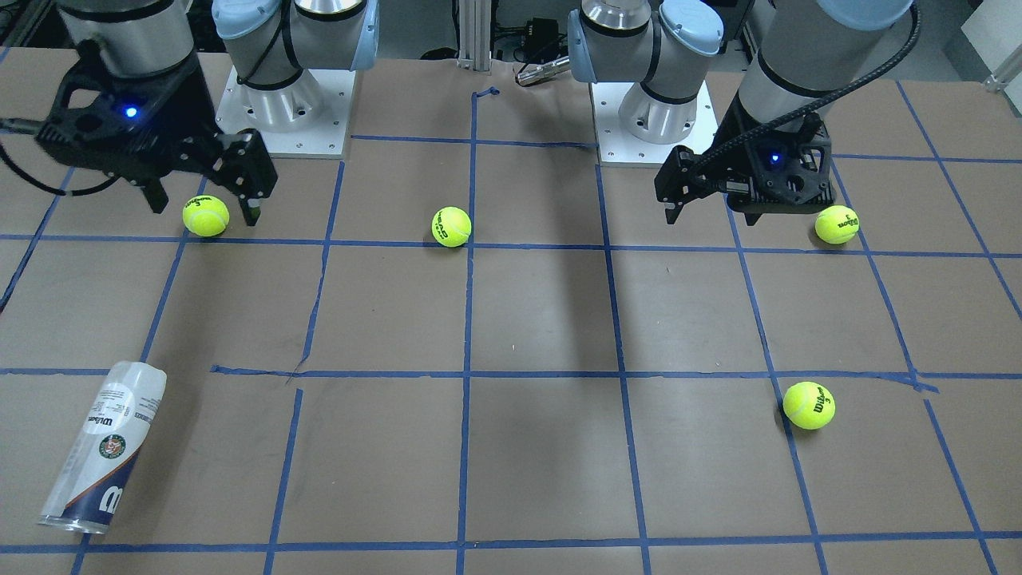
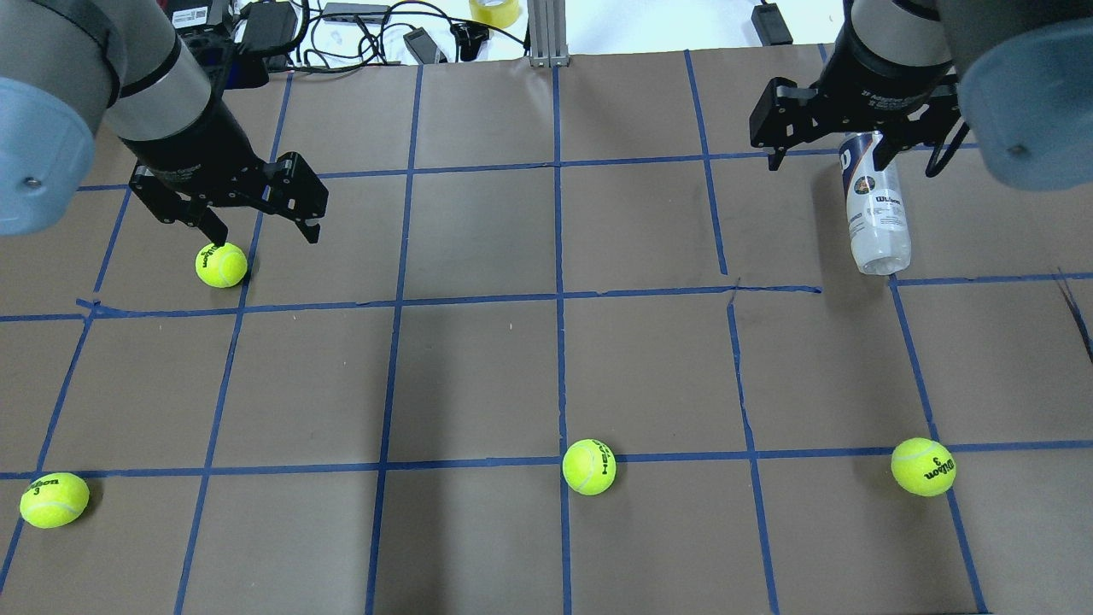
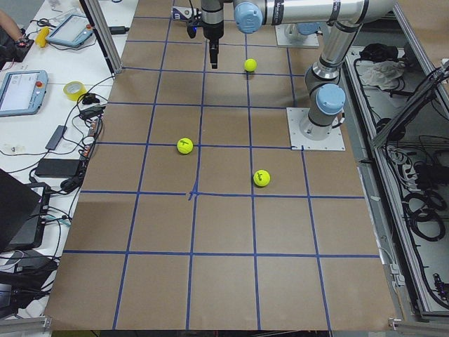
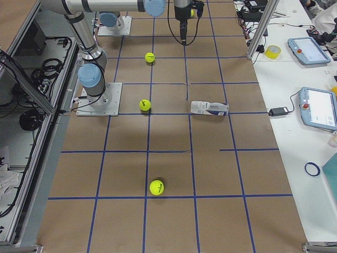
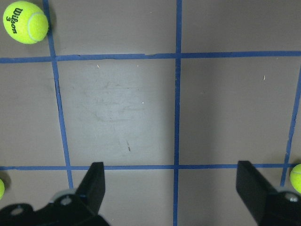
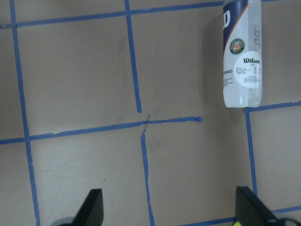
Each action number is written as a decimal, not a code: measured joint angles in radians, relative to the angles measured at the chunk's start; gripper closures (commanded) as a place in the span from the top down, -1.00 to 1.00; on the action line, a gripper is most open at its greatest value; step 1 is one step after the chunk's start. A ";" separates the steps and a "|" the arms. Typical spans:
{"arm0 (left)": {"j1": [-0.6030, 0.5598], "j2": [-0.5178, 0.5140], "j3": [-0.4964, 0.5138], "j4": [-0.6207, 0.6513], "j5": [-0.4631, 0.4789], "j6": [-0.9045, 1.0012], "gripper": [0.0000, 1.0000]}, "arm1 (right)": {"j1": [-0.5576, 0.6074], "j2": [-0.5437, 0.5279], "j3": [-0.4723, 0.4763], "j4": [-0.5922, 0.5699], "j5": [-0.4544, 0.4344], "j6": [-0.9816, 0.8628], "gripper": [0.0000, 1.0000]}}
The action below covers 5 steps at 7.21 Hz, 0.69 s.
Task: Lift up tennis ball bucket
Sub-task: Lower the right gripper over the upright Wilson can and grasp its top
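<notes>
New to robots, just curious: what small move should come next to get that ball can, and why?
Probably shift the right gripper over the tennis ball bucket. It lies on its side, untouched, while the open fingers hang above the table, not yet over it.

The tennis ball can [image 1: 102, 447] lies on its side on the table [image 1: 543, 319], near a corner. It is a clear plastic tube with a white label, a round emblem and a navy band bearing a white W.
</notes>
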 measured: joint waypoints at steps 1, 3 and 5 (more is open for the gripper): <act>0.000 0.000 0.000 0.000 0.001 0.000 1.00 | -0.057 0.112 -0.069 -0.030 0.012 -0.026 1.00; 0.002 0.001 0.000 0.000 0.003 0.001 1.00 | -0.158 0.398 -0.238 -0.127 0.014 -0.096 1.00; 0.002 0.001 0.000 0.000 0.006 0.003 1.00 | -0.225 0.601 -0.318 -0.275 0.022 -0.158 1.00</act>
